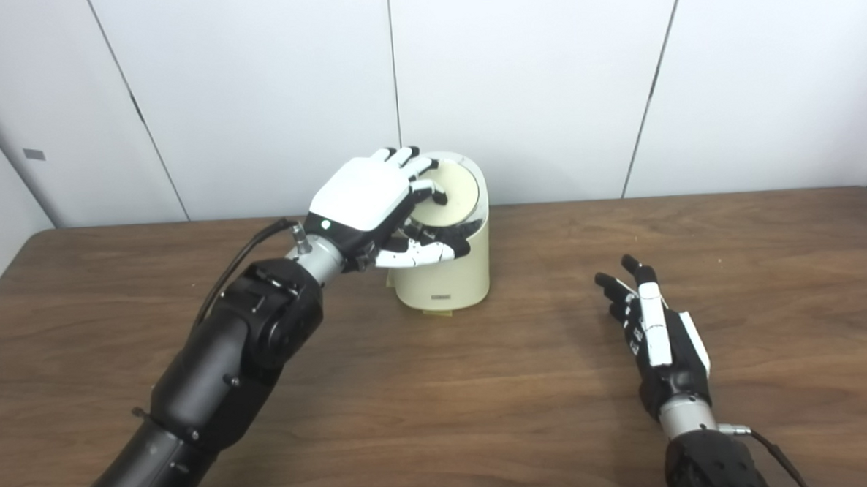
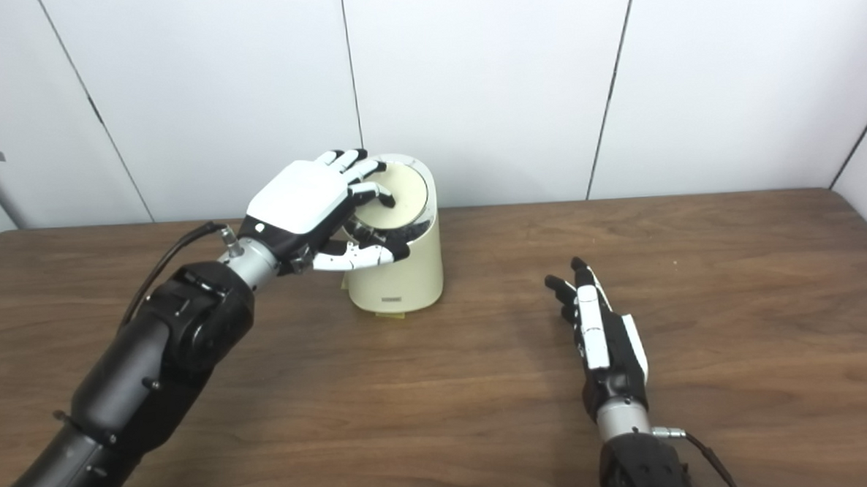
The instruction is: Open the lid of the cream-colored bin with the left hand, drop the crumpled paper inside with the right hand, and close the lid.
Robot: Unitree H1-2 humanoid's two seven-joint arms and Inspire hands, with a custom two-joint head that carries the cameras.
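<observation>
The cream-colored bin (image 1: 446,272) stands at the back middle of the table. Its round lid (image 1: 459,192) tilts toward me, and a dark band shows under the lid's front edge. My left hand (image 1: 373,202) lies over the left part of the lid, fingers curled onto its top and thumb stretched along the front rim beneath it. My right hand (image 1: 653,329) hovers open above the table to the right of the bin, fingers pointing away, holding nothing. No crumpled paper is visible in either view.
The brown wooden table (image 1: 485,417) runs the full width of the view. White wall panels (image 1: 529,78) stand close behind the bin. A black cable (image 1: 240,255) loops from my left wrist.
</observation>
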